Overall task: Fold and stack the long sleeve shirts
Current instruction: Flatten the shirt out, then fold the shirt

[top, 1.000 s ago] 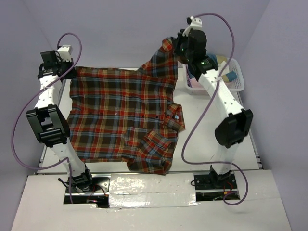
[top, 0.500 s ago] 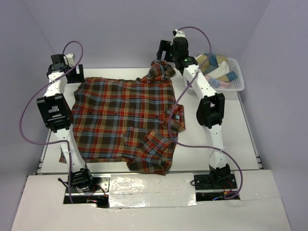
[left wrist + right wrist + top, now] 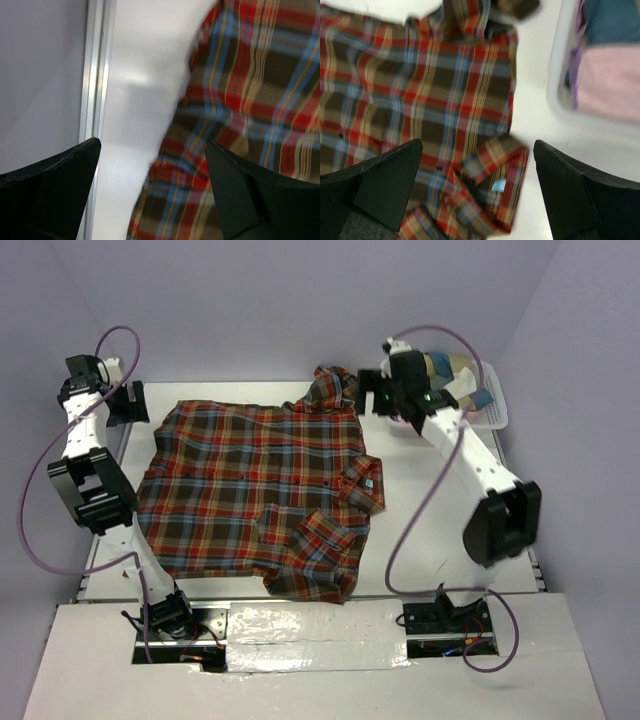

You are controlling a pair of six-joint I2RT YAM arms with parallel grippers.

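Both hands are spread wide and empty as the plaid shirt (image 3: 255, 490) lies flat on the worktop (image 3: 440, 530), its length running left to right, with the left hand (image 3: 127, 403) hovering off its upper-left corner and the right hand (image 3: 378, 400) nearer the bunched sleeve (image 3: 333, 390) at upper centre.
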